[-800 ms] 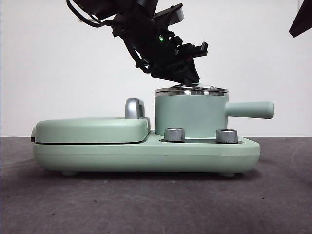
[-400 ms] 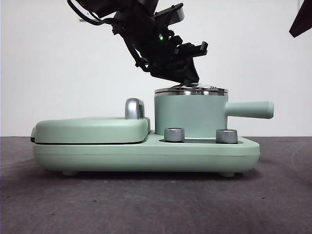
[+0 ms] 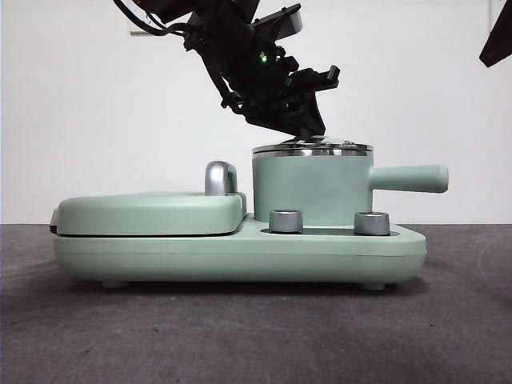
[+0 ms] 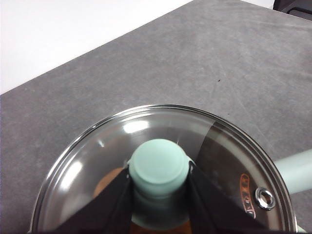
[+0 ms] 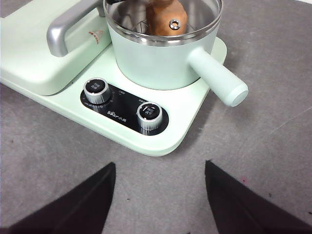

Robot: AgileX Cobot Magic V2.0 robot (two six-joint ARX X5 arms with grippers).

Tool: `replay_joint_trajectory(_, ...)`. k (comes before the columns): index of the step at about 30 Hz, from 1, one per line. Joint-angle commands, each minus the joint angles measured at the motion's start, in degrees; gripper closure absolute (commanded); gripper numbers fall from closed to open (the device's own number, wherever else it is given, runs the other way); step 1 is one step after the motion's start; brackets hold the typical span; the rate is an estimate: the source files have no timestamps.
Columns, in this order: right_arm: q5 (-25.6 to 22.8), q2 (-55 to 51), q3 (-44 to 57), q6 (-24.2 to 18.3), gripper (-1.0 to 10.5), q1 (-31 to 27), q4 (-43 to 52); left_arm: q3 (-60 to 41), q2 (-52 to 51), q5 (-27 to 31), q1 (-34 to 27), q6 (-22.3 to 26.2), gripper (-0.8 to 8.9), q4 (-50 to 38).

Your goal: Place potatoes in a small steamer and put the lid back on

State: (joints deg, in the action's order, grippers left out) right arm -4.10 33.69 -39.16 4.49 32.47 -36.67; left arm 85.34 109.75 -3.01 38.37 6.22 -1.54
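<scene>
In the front view we are seeing the left claw (image 3: 308,128) reaching down from above onto the lid (image 3: 313,149), which is sitting flat on the rim of the steamer (image 3: 310,190). The steamer is standing on the green cooker base (image 3: 240,252) in the middle of the counter (image 3: 256,336), its handle (image 3: 408,178) pointing sideways, beside the flat griddle cover (image 3: 148,212).

In the left wrist view we are watching the left claw (image 4: 159,187) gripping the lid's knob (image 4: 159,163), one jaw pressing on each side. Through the glass lid (image 4: 229,146) an orange-brown potato (image 4: 105,184) is showing.

In the right wrist view the right claw (image 5: 161,195) is hanging open above bare counter (image 5: 273,146), well apart from the cooker. The potato (image 5: 165,18) is lying inside the steamer (image 5: 161,58), behind two dials (image 5: 123,101).
</scene>
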Motion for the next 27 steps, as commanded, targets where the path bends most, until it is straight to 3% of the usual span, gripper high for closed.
replay_joint_trajectory(1, -0.1, 0.3, -0.2, -0.4, 6.6, 0.4, 0.5, 0.3, 0.8, 1.2, -0.6, 0.8, 7.99, 1.9)
replay_joint_trajectory(9, 0.0, 0.3, -0.2, -0.4, 6.6, 0.4, 0.0, 0.3, 0.8, 1.1, -0.5, 0.6, 6.19, -0.8)
replay_joint_trajectory(20, 0.0, 0.3, -0.2, -0.4, 6.6, 0.4, -0.7, 0.6, -3.6, 1.1, -0.5, -0.4, 6.19, 1.0)
replay_joint_trajectory(27, 0.3, 0.3, -0.2, -0.4, 6.6, 0.4, -0.7, 0.6, -10.5, 1.1, -0.5, -3.6, 6.18, 8.7)
